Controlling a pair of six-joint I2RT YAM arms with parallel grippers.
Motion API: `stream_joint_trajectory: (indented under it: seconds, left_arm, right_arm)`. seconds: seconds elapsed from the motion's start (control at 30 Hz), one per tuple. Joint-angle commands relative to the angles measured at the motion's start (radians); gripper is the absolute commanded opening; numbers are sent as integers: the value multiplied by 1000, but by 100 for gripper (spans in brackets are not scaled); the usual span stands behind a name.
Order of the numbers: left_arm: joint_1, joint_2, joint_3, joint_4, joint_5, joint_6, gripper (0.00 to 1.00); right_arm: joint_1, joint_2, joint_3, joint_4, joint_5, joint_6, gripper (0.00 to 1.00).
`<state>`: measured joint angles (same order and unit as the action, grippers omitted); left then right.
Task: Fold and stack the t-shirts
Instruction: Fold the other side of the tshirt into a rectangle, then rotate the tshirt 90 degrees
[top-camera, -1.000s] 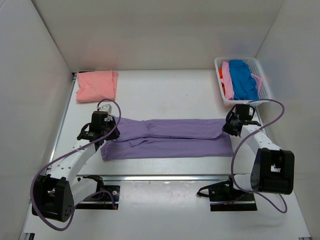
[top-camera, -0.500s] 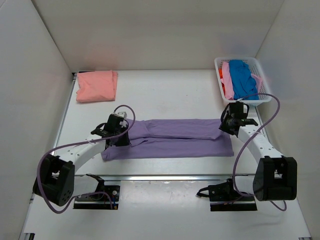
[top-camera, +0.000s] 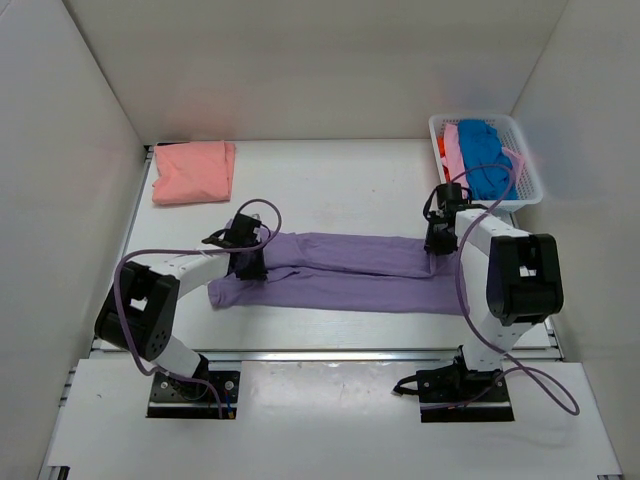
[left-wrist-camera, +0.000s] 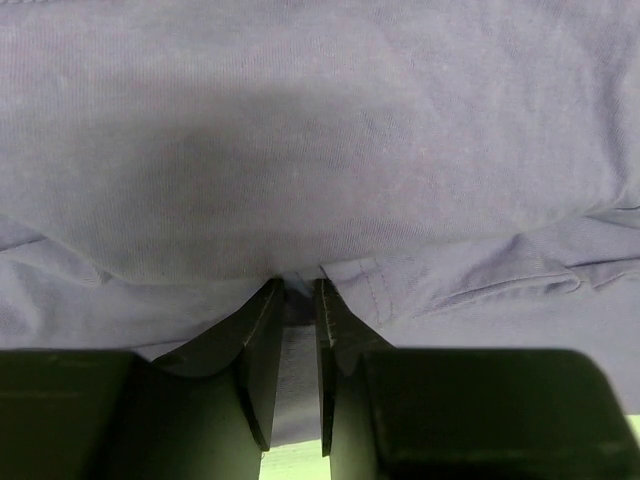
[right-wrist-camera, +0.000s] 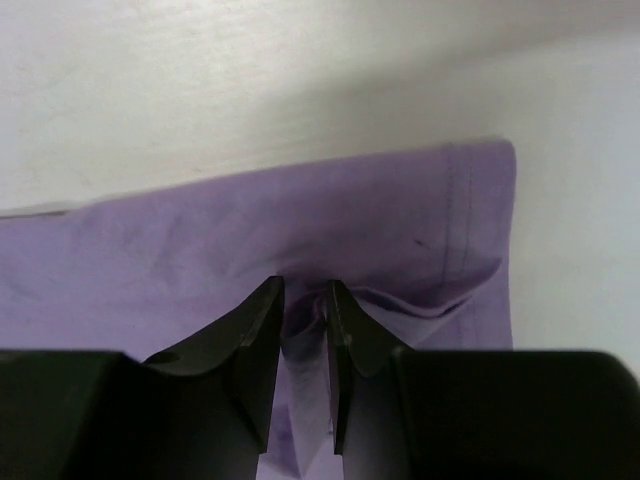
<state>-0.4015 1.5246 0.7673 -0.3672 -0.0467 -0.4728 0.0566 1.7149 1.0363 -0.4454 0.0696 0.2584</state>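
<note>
A lavender-purple t-shirt (top-camera: 340, 270) lies folded into a long strip across the middle of the table. My left gripper (top-camera: 248, 262) is part open at the strip's left end, with its fingertips down at the purple cloth (left-wrist-camera: 296, 330). At the right end, my right gripper (top-camera: 437, 240) is part open around a bunched fold (right-wrist-camera: 305, 320) near the hem (right-wrist-camera: 460, 215). A folded salmon-pink t-shirt (top-camera: 193, 171) lies at the back left. Blue (top-camera: 482, 158), pink and orange t-shirts fill a basket.
The white lattice basket (top-camera: 529, 165) stands at the back right corner, close behind my right arm. White walls enclose the table on three sides. Bare table (top-camera: 330, 185) stretches between the pink shirt and the basket.
Both grippers have come down at the strip's two ends. The right gripper, near the right end a second ago, is now part open around cloth there. The strip has shifted back.
</note>
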Motion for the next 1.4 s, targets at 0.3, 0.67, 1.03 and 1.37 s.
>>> stream_joint_trajectory:
  seconds: [0.3,0.67,1.03,1.37]
  left_arm:
    - [-11,34,-10,34,5,-9,30]
    - [1,22,-7,28,19,6,30]
    - [6,74,35,16,7,14,32]
    - [27,300,330,-4,2,-9,32]
  right_arm:
    - [-52,-254,-113,-231,93,62,22]
    - [-55,-391,-128,-378,228,101,19]
    - [-61,-252,-58,-76,-47,-18,0]
    - [-35,-58,-60,-35,-41,93,0]
